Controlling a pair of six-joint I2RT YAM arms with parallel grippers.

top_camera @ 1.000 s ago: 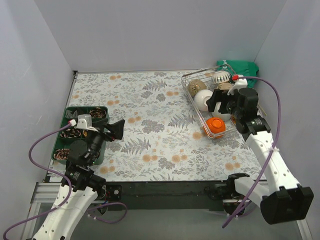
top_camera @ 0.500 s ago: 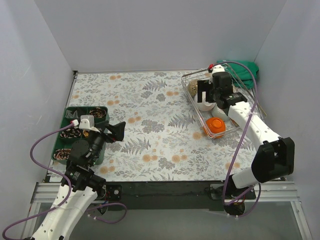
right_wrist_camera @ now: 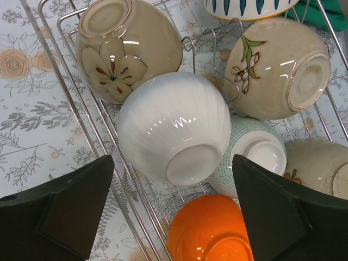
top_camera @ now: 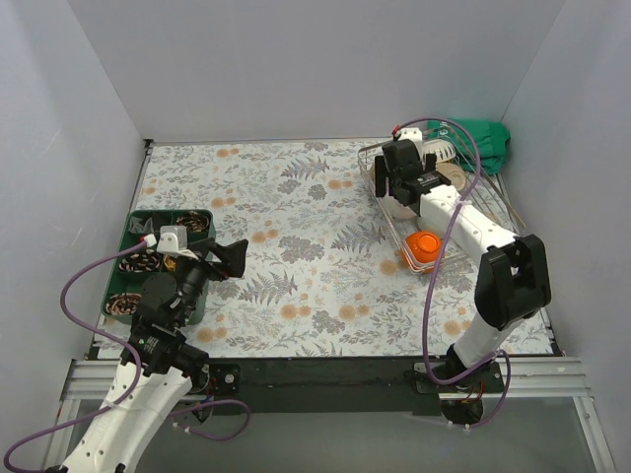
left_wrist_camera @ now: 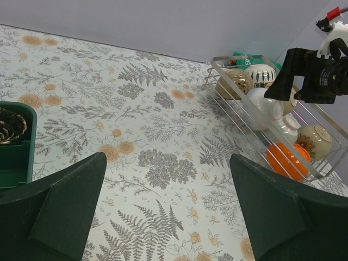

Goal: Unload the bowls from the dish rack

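Observation:
The dish rack (top_camera: 490,200), a silver wire basket, lies at the far right of the table and holds several bowls. My right gripper (top_camera: 392,185) hovers open over its left side, touching nothing. In the right wrist view, a white bowl (right_wrist_camera: 174,128) lies bottom-up between the right gripper's (right_wrist_camera: 173,163) jaws, with an orange bowl (right_wrist_camera: 209,231) just below. Around them are a tan flowered bowl (right_wrist_camera: 128,46), a cream bowl (right_wrist_camera: 280,68) and a teal-patterned bowl (right_wrist_camera: 253,155). My left gripper (top_camera: 229,257) stands open and empty above the tablecloth at the near left.
A green compartment tray (top_camera: 133,219) holding coiled patterned bands sits at the left edge beside my left arm. A green cloth (top_camera: 485,133) lies behind the rack in the far right corner. Grey walls close in the table on three sides.
My right arm has moved a little further left over the rack, now looking down on the white bowl. The left arm has stayed put.

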